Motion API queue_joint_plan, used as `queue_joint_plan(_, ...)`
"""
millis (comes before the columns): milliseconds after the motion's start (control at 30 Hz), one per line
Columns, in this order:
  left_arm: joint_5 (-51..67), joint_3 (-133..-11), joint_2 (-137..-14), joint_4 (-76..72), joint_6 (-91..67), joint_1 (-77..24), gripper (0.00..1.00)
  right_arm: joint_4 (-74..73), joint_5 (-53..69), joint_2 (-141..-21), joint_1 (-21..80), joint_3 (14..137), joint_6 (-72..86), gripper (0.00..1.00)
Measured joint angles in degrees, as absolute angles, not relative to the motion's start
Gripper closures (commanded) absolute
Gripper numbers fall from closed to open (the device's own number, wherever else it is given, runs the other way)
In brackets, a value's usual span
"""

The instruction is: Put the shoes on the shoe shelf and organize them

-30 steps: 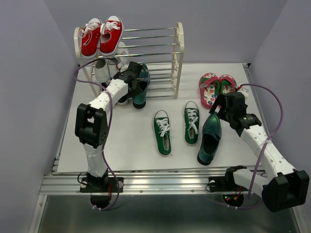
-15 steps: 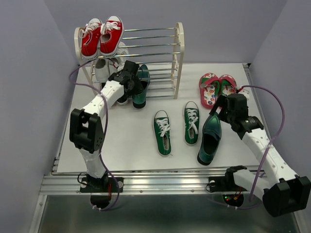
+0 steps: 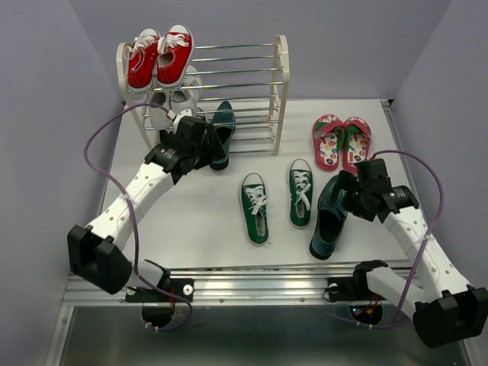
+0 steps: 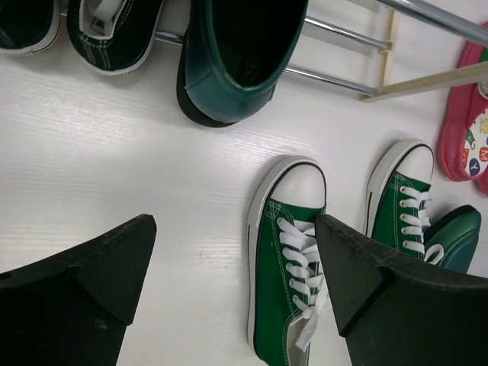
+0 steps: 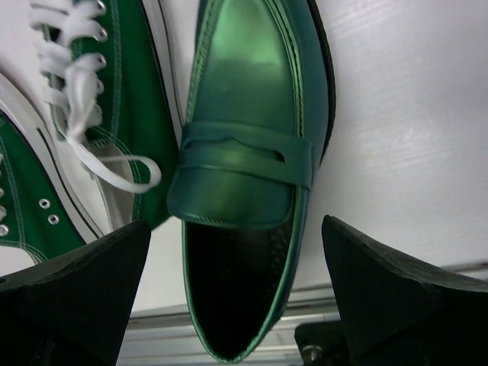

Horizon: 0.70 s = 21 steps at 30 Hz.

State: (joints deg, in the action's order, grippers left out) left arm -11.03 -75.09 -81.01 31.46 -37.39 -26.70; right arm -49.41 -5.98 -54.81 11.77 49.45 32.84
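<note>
- Shoe shelf (image 3: 280, 76), upper left of the overhead frame, with cream rounded side frames and thin silver rods: red sneakers (image 3: 160, 57) on the top tier, white sneakers (image 3: 174, 99) on the middle one, one glossy teal loafer (image 3: 223, 126) toe-in on the bottom rods beside black sneakers (image 4: 114, 30)
- Left gripper (image 4: 232, 229): fingers spread, grasping nothing, just left of that loafer's heel
- Right gripper (image 5: 235, 229): fingers wide apart and empty, the second teal loafer (image 5: 244, 152) lying between them at lower right
- Green canvas sneakers (image 3: 256, 206) at centre and pink-red flip-flops (image 3: 341, 141) at right, on the white table (image 3: 191, 229)
</note>
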Motion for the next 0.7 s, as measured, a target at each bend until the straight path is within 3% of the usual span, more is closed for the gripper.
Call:
queue_joint_plan(367,-14.85,-55.57,-58.15,30.7,-38.06,-27.0,0.01,-61.52,-0.78,-54.68,18.79,48.4,35.73,0.0)
queue_joint_plan(700,-17.63,-51.07,-55.77,31.7,-38.63,-26.98,0.01,-65.63,-2.44,-56.53,28.21,48.84,44.64,0.0)
